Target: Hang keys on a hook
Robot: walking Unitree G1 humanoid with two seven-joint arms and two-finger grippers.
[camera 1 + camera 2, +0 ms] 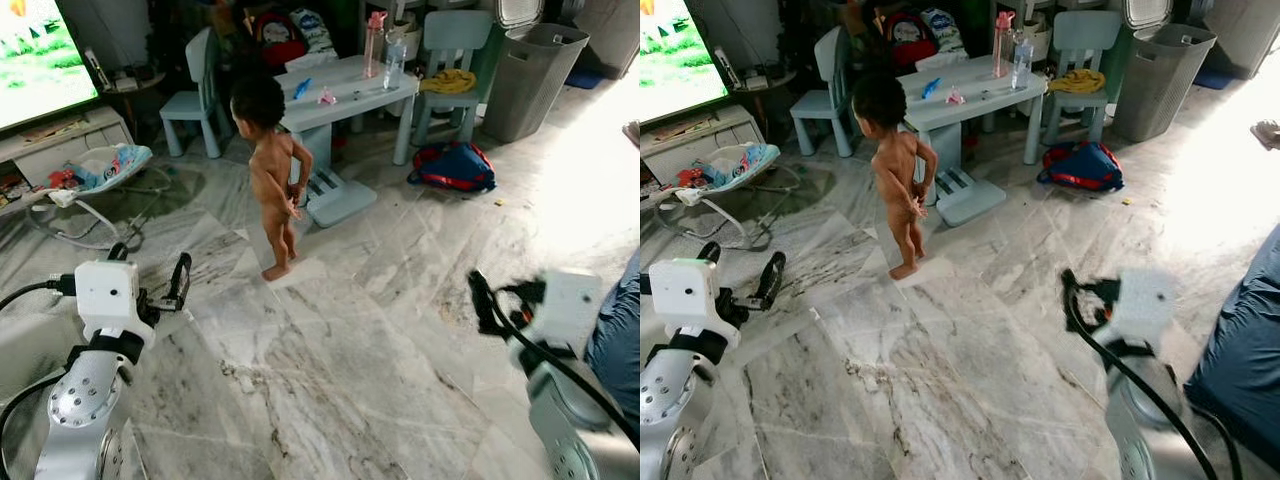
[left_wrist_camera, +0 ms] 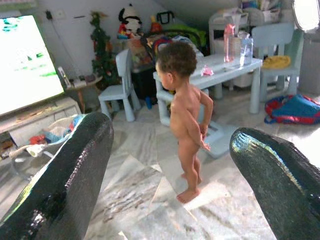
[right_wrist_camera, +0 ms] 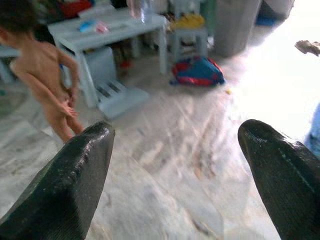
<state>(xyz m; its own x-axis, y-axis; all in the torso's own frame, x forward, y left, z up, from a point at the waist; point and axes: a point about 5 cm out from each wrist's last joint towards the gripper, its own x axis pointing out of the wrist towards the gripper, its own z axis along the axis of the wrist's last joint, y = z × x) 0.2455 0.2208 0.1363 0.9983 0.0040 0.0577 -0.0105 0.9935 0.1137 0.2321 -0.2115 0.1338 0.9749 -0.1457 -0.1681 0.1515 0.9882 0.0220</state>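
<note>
Both arms are raised over the marble floor (image 1: 330, 370). The left hand (image 1: 150, 275) has its fingers spread wide with nothing between them, and so does the blurred right hand (image 3: 175, 180). A small person (image 1: 272, 170) stands ahead, back turned, beside a pale blue table (image 1: 350, 92). I can't spot any keys or hook.

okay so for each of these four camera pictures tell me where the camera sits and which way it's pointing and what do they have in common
Left eye view: on the head, looking forward and down at the marble floor; both silver arms show, left gripper and right gripper.
Right eye view: same head camera, same scene, slightly shifted.
Left wrist view: on the left wrist, looking along two black fingers toward a person and the TV.
Right wrist view: on the right wrist, past its fingers, toward the backpack.
Shared: all show the person beside the pale blue table.
</note>
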